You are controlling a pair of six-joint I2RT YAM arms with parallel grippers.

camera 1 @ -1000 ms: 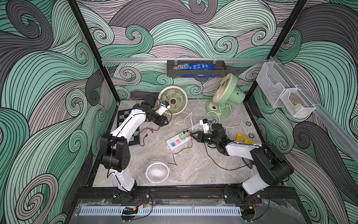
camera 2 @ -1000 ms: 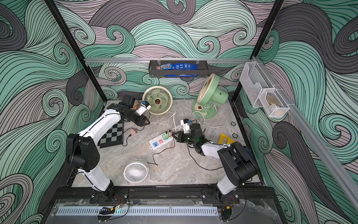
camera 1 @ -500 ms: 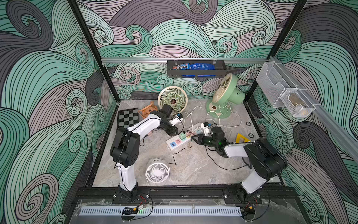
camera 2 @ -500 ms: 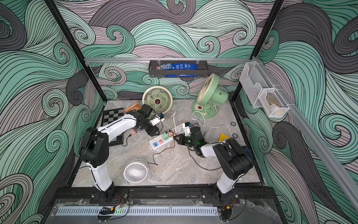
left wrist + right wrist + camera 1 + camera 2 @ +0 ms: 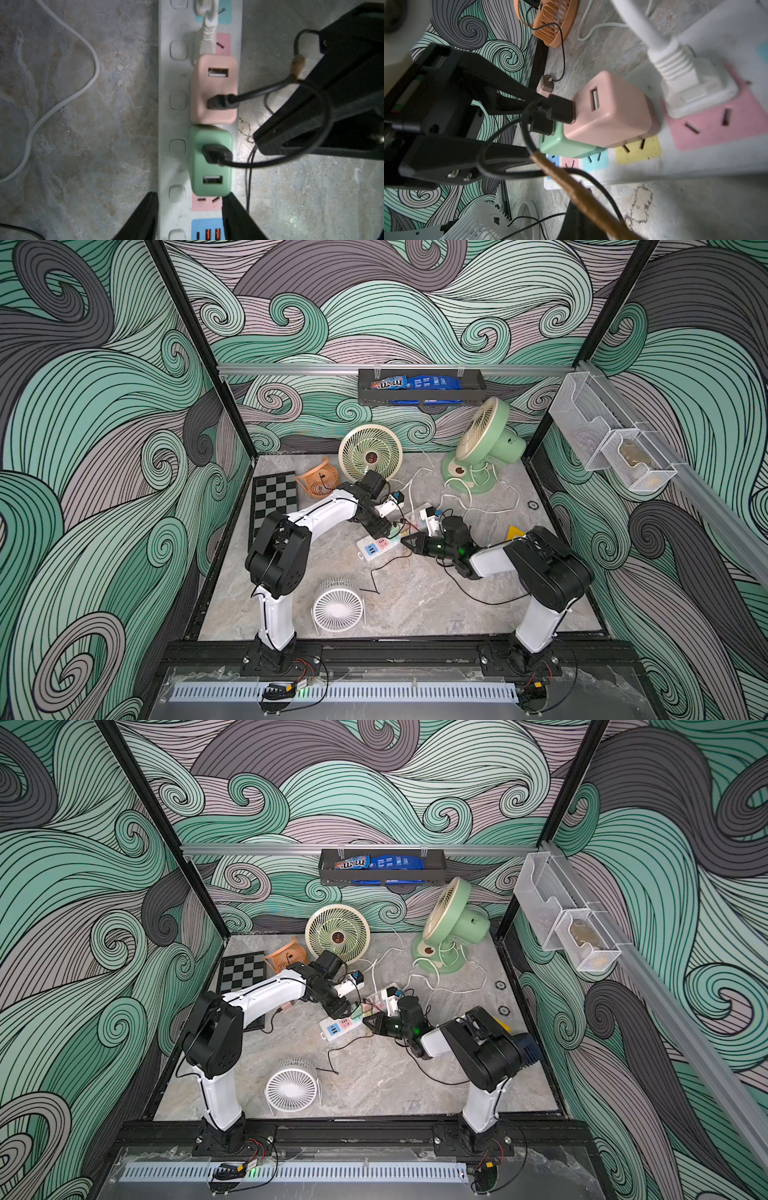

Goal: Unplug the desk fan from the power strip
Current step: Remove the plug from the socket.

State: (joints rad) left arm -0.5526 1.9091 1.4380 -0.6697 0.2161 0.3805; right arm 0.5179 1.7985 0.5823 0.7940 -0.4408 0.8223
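Evidently poised to brace strip (image 5: 164,124) with left tool (image 5: 189,195), tips apart astride it, green adapter (image 5: 197,166) just ahead; right tool (image 5: 259,141) held open beside pink adapter (image 5: 203,87), cord (image 5: 264,89) draped across, unplugging not yet begun.

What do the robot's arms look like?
The left arm and right arm have white tube sections and chunky black joints, with thin black cables. The left gripper and right gripper have black pointed fingers. A green light glows on the right wrist.
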